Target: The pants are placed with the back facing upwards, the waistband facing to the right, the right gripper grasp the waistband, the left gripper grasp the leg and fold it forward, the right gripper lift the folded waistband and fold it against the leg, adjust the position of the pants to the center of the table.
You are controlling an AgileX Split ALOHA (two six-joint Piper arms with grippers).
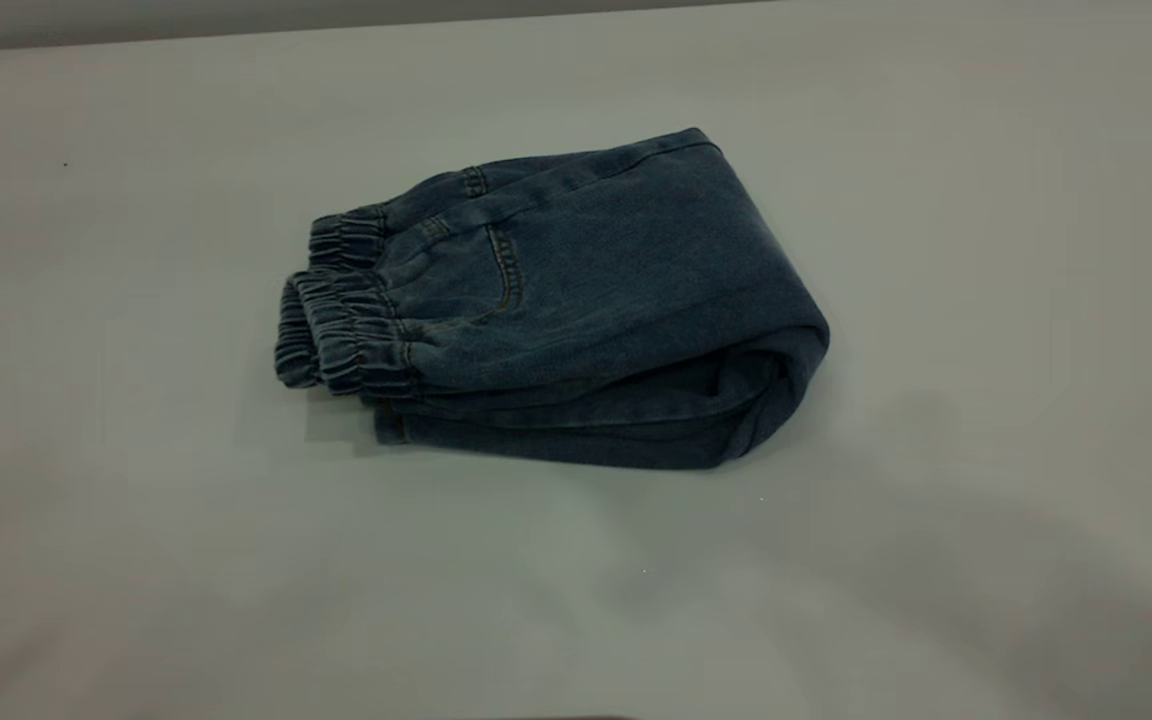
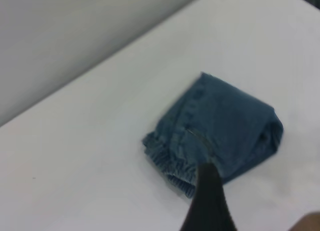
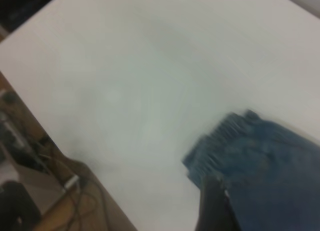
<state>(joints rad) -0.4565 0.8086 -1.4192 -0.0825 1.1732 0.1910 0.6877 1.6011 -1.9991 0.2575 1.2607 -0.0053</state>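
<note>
Below my left claw (image 2: 209, 201) the folded pants (image 1: 556, 300) lie on the tabletop (image 1: 986, 250), apart from it. My right claw (image 3: 215, 206) hangs high above the tabletop. I cannot tell either claw's opening.

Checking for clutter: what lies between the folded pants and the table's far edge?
Nothing: in the exterior view, bare table runs from the pants to its far edge.

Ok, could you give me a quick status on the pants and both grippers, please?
Pants folded, lying alone mid-table. Left gripper above them, off the cloth; right gripper likewise. Nothing in the way.
</note>
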